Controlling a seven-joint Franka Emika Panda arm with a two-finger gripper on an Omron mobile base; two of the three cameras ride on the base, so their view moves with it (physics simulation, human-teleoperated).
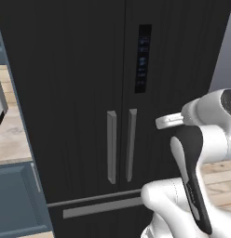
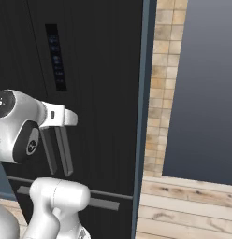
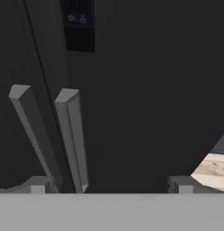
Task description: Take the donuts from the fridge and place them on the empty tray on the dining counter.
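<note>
Gripper: two-finger gripper at the bottom of the hand view, fingertips spread wide apart, holding nothing, touching nothing.
Fridge: tall black French-door fridge, both doors closed, directly ahead.
Handles: two grey vertical bar handles just beside the left fingertip.
Writing: dark display panel shows small blue icons, unreadable.
Surroundings: tan brick wall right of the fridge.

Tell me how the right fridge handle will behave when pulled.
The right handle is a thick straight bar, so probably stiff. Its smooth grey faces may be slippery. It sits on a tall fridge door, closed now, likely heavy to swing.
</note>
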